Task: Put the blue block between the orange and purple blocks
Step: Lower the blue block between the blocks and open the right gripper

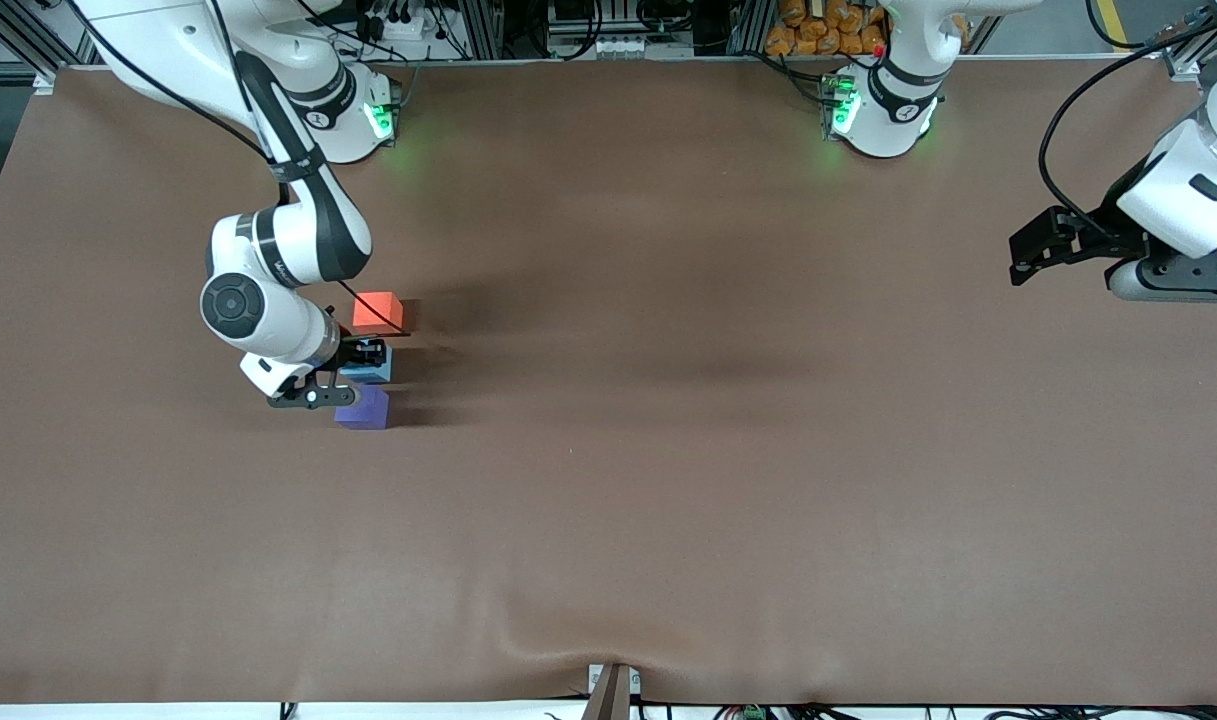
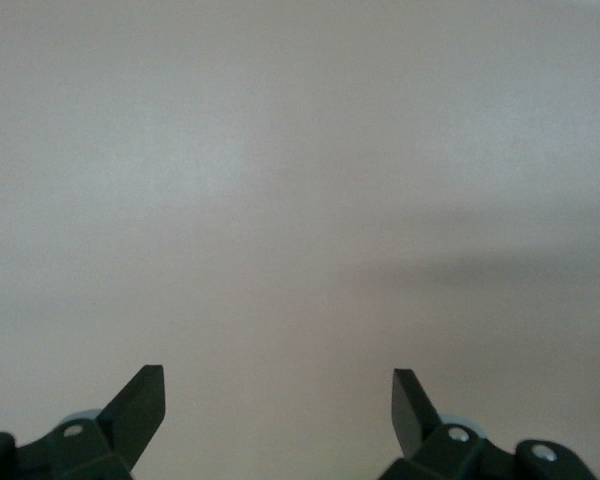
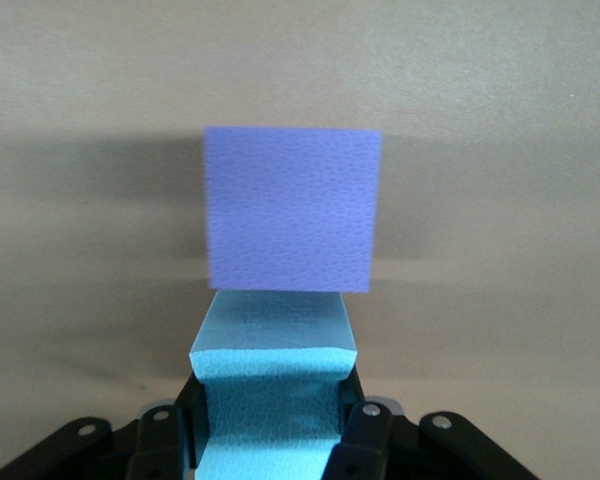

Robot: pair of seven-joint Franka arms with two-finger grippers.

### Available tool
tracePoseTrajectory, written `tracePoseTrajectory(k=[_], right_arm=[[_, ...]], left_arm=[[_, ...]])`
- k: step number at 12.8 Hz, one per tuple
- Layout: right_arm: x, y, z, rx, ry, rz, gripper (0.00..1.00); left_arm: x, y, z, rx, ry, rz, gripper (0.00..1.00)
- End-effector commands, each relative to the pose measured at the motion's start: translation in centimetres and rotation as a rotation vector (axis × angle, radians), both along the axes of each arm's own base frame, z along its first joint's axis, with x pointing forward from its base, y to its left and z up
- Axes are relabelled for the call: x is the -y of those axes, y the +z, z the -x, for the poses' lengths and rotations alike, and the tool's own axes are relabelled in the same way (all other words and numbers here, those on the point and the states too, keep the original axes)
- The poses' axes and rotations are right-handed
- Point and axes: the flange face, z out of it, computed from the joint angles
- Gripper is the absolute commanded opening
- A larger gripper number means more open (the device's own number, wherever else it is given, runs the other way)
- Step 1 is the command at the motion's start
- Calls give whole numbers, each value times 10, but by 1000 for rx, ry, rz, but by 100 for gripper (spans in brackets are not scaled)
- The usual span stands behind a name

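My right tool (image 1: 366, 358) is pinching the blue block (image 1: 373, 368), fingers pressed on its two side faces. The block sits in the slot between the orange block (image 1: 376, 311) and the purple block (image 1: 362, 408), toward the right arm's end of the worktop (image 1: 668, 450). Orange lies farther from the front camera, purple nearer.

Step in hand, as I judge it: setting blue down and letting go.
- Confirm the block rests flat before I spread the fingers; a drop from any height could bounce it into a neighbour.
- Spread slowly, only enough to clear the faces. I cannot tell how much room the fingers have.
- Lift straight up afterwards, no sideways drift, so I don't drag blue or nudge purple.
- The right wrist view shows blue (image 3: 270, 385) lined up square with purple (image 3: 292, 208), edges parallel. Good; keep that.

My left tool (image 2: 278, 400) hangs spread and empty over bare worktop at the left arm's end, waiting.

Hard to make out:
- Whether blue already touches the worktop; my wrist covers part of it from the front.
- Gap between blue and purple: nearly touching or touching, can't tell.
- Orange is absent from the wrist view, so that gap goes unchecked.
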Motion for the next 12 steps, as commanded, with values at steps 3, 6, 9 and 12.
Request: tracePoseTrajectory(k=[3, 6, 9, 12], right_arm=[[7, -19, 5, 11, 0, -1, 99], [4, -8, 1, -7, -3, -4, 100], [-1, 72, -37, -78, -1, -3, 100], [18, 188, -89, -26, -19, -22, 100]], left_arm=[[-1, 2, 10, -3, -11, 8, 100], [-1, 2, 10, -2, -12, 6, 100], [3, 2, 11, -1, -19, -1, 100], [8, 5, 13, 4, -30, -2, 100]])
